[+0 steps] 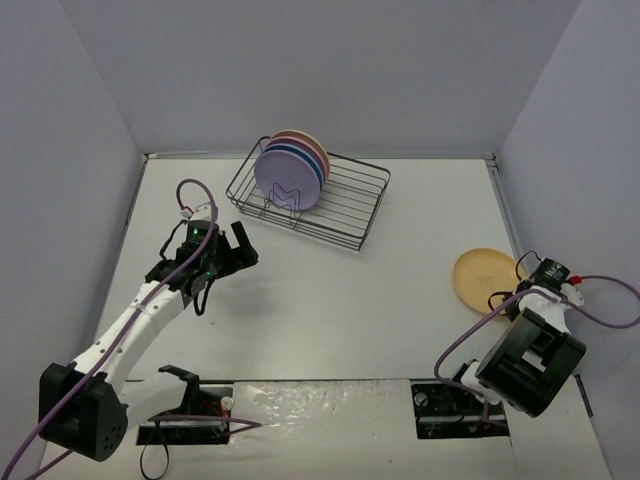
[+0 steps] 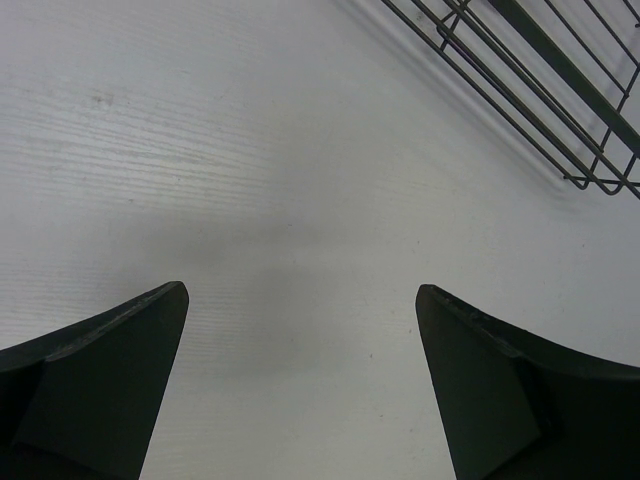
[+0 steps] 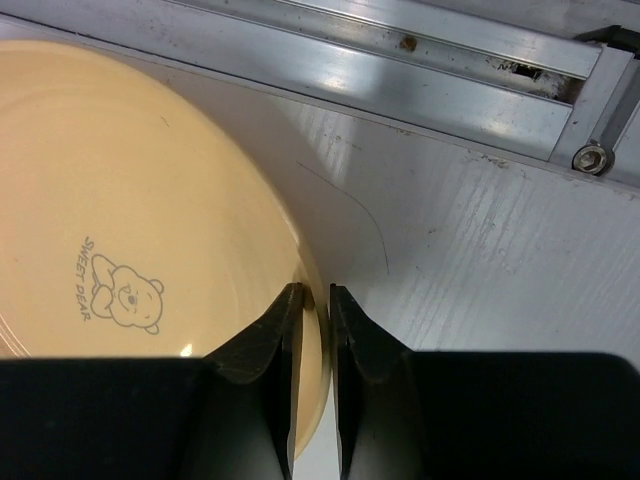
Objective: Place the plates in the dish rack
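White table (image 1: 330, 300): yellow plate (image 3: 120, 200) lies flat at 3 o'clock, right gripper (image 3: 316, 297) jaws pinched narrow on its rim, likely light, stiff, slick plastic, so bite deep on the rim; left gripper (image 2: 300, 292) jaws wide, empty.

the light is soft and even, coming from above, and the top view is bright and sharp. the left arm (image 1: 130, 325) throws only a faint grey shadow on the desk (image 1: 330, 300). in the left wrist view the left end effector (image 2: 302, 292) is almost black, a dim patch lies on the desk between its fingers, and the dish rack (image 2: 560, 45) far right looks a little soft. in the right wrist view the metal rail (image 3: 400, 90) shows strong glare, and the orange-yellow plate (image 3: 130, 170) has a small bright spot beside the dark right end effector (image 3: 316, 292).
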You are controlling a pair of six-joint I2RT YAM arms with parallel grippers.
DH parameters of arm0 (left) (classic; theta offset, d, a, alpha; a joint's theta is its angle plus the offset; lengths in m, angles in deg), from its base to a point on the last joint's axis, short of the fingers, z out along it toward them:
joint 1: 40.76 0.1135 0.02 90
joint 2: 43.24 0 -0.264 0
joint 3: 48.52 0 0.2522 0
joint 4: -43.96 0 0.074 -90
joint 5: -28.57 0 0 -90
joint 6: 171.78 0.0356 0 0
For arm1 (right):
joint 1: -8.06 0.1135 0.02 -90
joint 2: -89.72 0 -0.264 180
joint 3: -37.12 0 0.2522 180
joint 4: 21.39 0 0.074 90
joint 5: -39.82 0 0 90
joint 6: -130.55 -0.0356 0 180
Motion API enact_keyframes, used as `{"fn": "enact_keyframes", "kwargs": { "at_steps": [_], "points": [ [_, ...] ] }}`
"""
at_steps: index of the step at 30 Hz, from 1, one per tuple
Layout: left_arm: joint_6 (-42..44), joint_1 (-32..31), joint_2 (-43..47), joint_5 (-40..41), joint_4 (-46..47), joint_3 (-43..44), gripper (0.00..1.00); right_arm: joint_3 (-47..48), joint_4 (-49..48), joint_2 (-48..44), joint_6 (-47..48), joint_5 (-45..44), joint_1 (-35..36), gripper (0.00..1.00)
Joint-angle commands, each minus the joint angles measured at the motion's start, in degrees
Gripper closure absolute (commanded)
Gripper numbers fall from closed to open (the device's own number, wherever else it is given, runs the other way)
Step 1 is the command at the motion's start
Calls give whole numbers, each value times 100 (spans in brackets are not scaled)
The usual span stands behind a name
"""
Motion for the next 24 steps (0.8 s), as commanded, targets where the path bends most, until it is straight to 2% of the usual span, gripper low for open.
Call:
{"fn": "enact_keyframes", "kwargs": {
  "at_steps": [1,4,6,8,10,12,14,17,22,24],
  "points": [
    [101,49,145,91,90,343,3,320,345,-540,259,-281,116,100],
    [93,49,155,91,60,353,3,780,496,-1404,363,-897,793,100],
    [93,49,184,175,48,348,3,1320,566,-1718,488,-1420,1643,100],
    [80,49,227,310,32,319,3,1985,569,-1838,702,-2115,2590,100],
    [58,49,274,372,1,288,3,2446,510,-1871,934,-2720,3246,100],
    [18,49,318,393,-43,270,3,2764,217,-1829,1437,-3094,3726,100],
    [-22,49,398,451,-114,274,3,3120,-260,-1753,2024,-3479,4555,100],
    [-133,57,512,560,-254,329,3,3495,-1190,-1367,3038,-3988,5536,100],
    [-347,57,806,696,-498,362,3,3921,-3630,-499,6603,-5206,7453,100],
    [-397,57,950,809,-632,348,3,4235,-4522,62,7957,-5297,8098,100]
  ]
}}
